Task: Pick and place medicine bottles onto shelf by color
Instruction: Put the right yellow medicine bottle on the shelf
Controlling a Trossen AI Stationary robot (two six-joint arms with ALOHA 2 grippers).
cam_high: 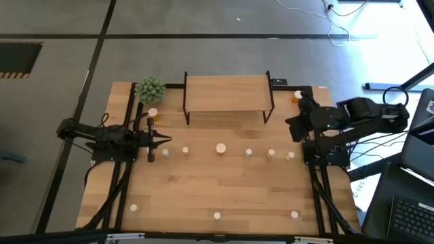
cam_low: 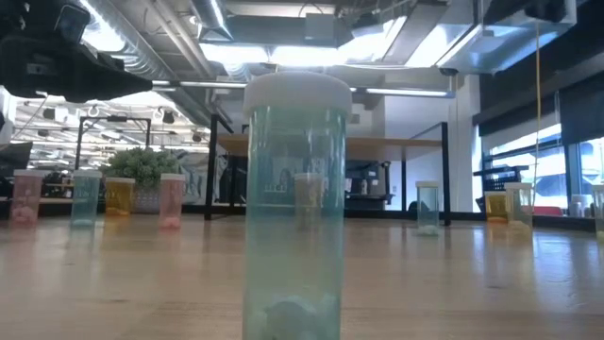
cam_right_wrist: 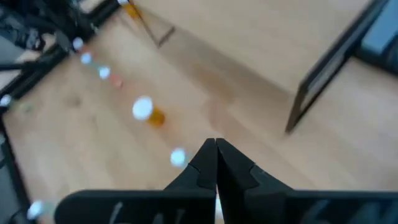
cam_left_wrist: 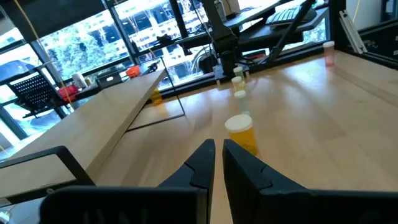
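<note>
Small medicine bottles stand in a row across the table's middle, among them a bigger orange one [cam_high: 221, 148] [cam_left_wrist: 241, 132] [cam_right_wrist: 149, 112]. Three more stand near the front edge; the middle one [cam_high: 217, 215] fills the low view [cam_low: 294, 208]. The shelf [cam_high: 227, 93] [cam_left_wrist: 118, 118] stands at the back centre with its board bare. My left gripper [cam_high: 167, 141] [cam_left_wrist: 217, 148] lies level at the row's left end, shut on nothing, pointing along the row. My right gripper [cam_high: 296, 124] [cam_right_wrist: 216, 144] hangs raised over the table's right side, shut and empty, slanting down toward the row.
A spiky green plant [cam_high: 150, 89] sits at the shelf's left, with an orange bottle [cam_high: 152, 114] just in front of it. Another orange bottle [cam_high: 298, 95] stands at the far right corner. Open tabletop [cam_high: 224, 183] lies between the row and the front bottles.
</note>
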